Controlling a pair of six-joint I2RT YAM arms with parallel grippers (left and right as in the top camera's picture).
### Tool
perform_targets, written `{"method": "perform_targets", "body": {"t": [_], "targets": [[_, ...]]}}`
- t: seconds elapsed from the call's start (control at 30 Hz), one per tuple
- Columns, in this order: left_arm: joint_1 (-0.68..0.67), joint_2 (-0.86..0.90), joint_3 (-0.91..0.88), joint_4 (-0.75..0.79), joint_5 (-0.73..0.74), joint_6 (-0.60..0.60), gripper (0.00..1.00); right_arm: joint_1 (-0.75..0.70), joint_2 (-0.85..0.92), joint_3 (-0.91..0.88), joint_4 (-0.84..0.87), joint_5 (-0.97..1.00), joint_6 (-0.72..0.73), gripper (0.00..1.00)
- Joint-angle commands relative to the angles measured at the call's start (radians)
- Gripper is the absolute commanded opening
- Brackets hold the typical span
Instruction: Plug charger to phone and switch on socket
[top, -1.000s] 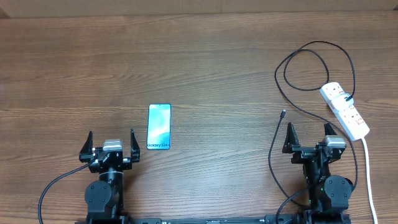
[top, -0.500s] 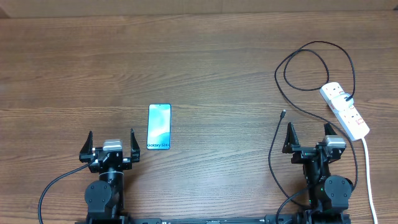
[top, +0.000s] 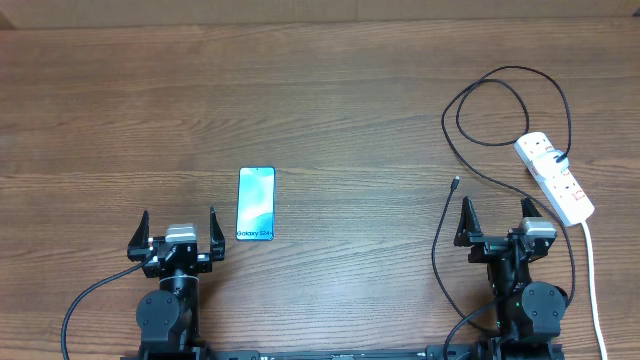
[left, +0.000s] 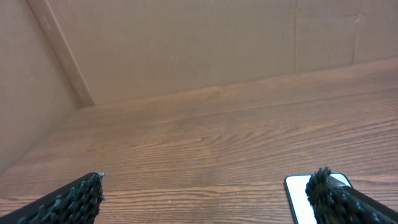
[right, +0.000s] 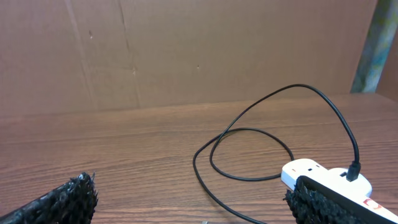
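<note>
Phone (top: 256, 204), just one, lies flat on the counter (top: 350, 100) left of centre, screen up. The left gripper (top: 178, 216) sits just lower left of it with its fingers spread apart, holding nothing. One charger (top: 505, 70) loops across the upper right; its connector tip (top: 456, 181) lies free, apart from the phone. The right gripper (top: 497, 205), also spread apart and empty, sits below that tip. One socket (top: 555, 177) lies at the right edge with the charger's plug (top: 563, 158) in it.
</note>
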Motion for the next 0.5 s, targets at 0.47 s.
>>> {"method": "perform_targets", "body": {"t": [0.47], "targets": [[-0.007,-0.011,-0.004,-0.014,0.179,-0.379,0.99,-0.002,-0.009,-0.011,0.006,-0.005,-0.007,1.00]]}}
